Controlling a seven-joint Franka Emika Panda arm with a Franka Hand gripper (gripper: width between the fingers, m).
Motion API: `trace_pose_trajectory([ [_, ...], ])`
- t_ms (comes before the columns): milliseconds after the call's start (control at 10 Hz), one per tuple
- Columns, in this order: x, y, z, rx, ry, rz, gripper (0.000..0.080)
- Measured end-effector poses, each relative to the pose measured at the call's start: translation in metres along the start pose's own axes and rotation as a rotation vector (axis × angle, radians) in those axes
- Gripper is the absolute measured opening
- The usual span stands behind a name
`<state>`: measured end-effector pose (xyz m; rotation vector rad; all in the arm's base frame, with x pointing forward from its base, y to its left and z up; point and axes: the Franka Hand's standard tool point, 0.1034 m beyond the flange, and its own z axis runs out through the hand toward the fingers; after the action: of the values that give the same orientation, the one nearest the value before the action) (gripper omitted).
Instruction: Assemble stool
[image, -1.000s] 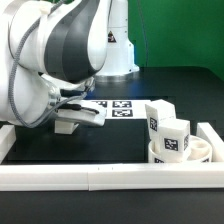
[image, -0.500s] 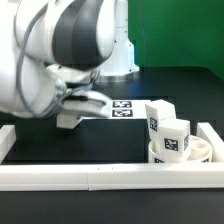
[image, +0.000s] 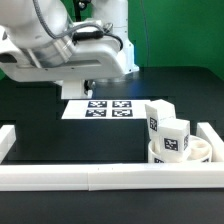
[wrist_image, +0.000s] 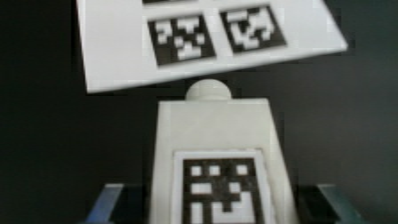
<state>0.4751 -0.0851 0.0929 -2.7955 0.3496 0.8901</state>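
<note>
In the wrist view my gripper (wrist_image: 217, 206) is shut on a white stool leg (wrist_image: 214, 130) with a black-and-white tag on its face. The leg's rounded end points toward the marker board (wrist_image: 205, 40), which lies well below it. One blue-grey finger (wrist_image: 111, 205) shows on each side of the leg. In the exterior view the arm is raised at the upper left, and the held leg shows below it. The round white seat (image: 200, 152) sits at the front right with two tagged legs (image: 158, 118) (image: 175, 138) standing in it.
The marker board (image: 100, 108) lies flat on the black table in the middle. A long white rail (image: 100, 178) runs along the front edge, with shorter rails at the left (image: 8, 140) and right (image: 212, 132). The robot base (image: 118, 55) stands behind.
The arm has risen from low over the table at the exterior view's left to high up, lifting the leg off the table. The marker board is now fully uncovered.
</note>
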Motion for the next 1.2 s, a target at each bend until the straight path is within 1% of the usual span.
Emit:
trace_pose_trajectory([
  [100,-0.001,-0.002,-0.003,-0.002,0.047,-0.004,0.0330],
  [200,0.002,-0.017,-0.016,-0.022,0.127,-0.012,0.0330],
  [300,-0.001,-0.046,-0.040,-0.029,0.192,-0.048,0.0330],
  [400,-0.002,-0.076,-0.064,-0.044,0.270,-0.079,0.0330],
  [500,-0.004,-0.099,-0.078,-0.065,0.316,-0.101,0.0330],
  [600,-0.005,-0.112,-0.081,-0.084,0.345,-0.093,0.0330],
  [700,0.002,-0.114,-0.084,-0.080,0.423,-0.105,0.0330],
  [800,0.005,-0.113,-0.086,-0.074,0.498,-0.107,0.0330],
  [900,0.006,-0.118,-0.087,-0.087,0.602,-0.113,0.0330],
  [1000,0.002,-0.135,-0.084,-0.119,0.667,-0.143,0.0330],
  [1200,0.006,-0.167,-0.094,-0.105,0.804,-0.175,0.0330],
])
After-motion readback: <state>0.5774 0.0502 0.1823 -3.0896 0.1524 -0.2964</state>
